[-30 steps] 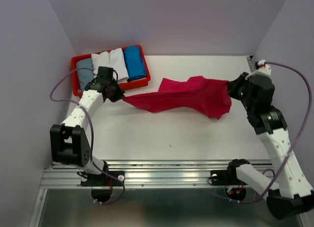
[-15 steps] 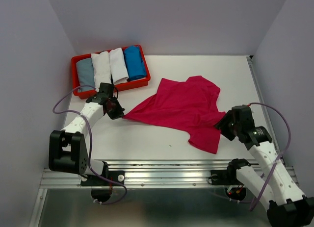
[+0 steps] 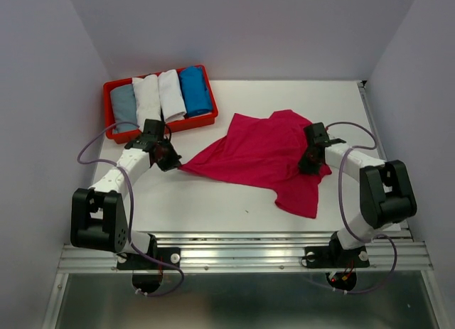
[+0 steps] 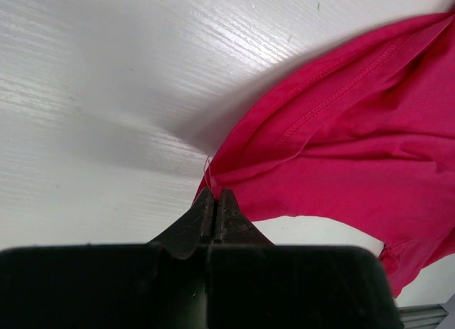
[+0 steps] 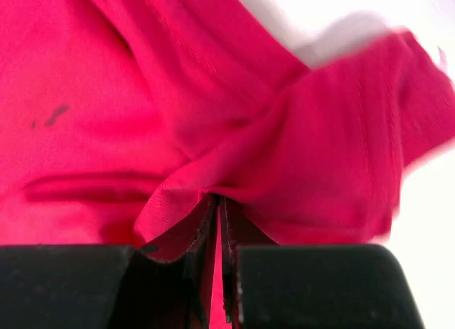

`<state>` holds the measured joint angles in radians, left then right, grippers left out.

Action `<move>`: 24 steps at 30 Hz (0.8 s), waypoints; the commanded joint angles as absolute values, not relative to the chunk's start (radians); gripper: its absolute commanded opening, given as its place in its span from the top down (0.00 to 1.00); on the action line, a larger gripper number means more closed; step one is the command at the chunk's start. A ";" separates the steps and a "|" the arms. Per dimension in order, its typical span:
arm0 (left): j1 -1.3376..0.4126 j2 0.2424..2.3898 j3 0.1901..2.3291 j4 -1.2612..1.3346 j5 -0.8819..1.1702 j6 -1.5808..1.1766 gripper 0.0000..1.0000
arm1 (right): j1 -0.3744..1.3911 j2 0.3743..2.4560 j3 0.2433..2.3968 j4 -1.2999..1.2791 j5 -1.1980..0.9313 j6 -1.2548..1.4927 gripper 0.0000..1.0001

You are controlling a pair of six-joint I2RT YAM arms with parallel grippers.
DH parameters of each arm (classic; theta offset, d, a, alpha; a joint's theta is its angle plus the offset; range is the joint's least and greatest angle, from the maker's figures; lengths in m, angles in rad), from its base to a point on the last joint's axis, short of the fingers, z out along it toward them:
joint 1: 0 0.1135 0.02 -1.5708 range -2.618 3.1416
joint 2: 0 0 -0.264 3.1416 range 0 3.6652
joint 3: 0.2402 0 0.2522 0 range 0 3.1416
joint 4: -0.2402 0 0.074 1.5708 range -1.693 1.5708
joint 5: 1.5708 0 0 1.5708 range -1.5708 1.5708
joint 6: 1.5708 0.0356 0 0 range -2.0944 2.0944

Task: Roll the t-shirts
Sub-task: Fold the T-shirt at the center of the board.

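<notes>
Pink t-shirt [image 3: 263,155]: spread and rumpled on the white surface [image 3: 213,201], near the red tray [image 3: 192,122], to its right.
Left claw [image 3: 174,161]: clamped on the shirt's corner, just in front of the tray.
Right claw [image 3: 306,165]: jaws nearly together, pinching a shirt fold, well right of the tray.
Rolled t-shirts [image 3: 149,98]: four side by side in the tray.
In the way: the right arm lies over the shirt's right edge.

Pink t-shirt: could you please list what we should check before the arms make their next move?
1. Left tool pinches the pink t-shirt at its corner: ok.
2. Right tool closed on its opposite edge: ok.
3. Shirt lying flat on the table: not ok, folded and creased.
4. Shirt clear of the red tray: ok.
5. Both sleeves laid out: cannot tell.
</notes>
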<state>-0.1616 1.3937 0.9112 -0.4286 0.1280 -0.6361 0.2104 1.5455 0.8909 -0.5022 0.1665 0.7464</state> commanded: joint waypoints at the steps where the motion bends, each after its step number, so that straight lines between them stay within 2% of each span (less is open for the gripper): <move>1: -0.160 1.411 0.910 -0.385 0.135 -0.623 1.00 | 0.206 1.615 0.965 -0.402 0.247 0.689 0.89; 9: -0.160 1.560 1.043 -0.331 0.153 -0.618 1.00 | 0.150 1.858 1.159 -0.374 0.276 0.617 0.89; 11: -0.160 1.584 1.095 -0.330 0.152 -0.617 1.00 | 0.150 1.867 1.239 -0.388 0.238 0.591 0.89; 14: -0.160 1.597 1.143 -0.350 0.141 -0.606 1.00 | 0.150 1.789 1.266 -0.402 0.143 0.583 0.84; 15: -0.160 1.595 1.146 -0.353 0.138 -0.603 1.00 | 0.150 1.757 1.258 -0.406 0.131 0.584 0.80; 16: -0.160 1.592 1.147 -0.353 0.138 -0.600 1.00 | 0.150 1.680 1.243 -0.410 0.117 0.589 0.68; 18: -0.160 1.585 1.144 -0.354 0.140 -0.597 1.00 | 0.150 1.550 1.175 -0.432 0.123 0.601 0.50; 24: -0.160 1.575 1.112 -0.348 0.156 -0.591 1.00 | 0.150 1.315 0.955 -0.544 0.193 0.641 0.31</move>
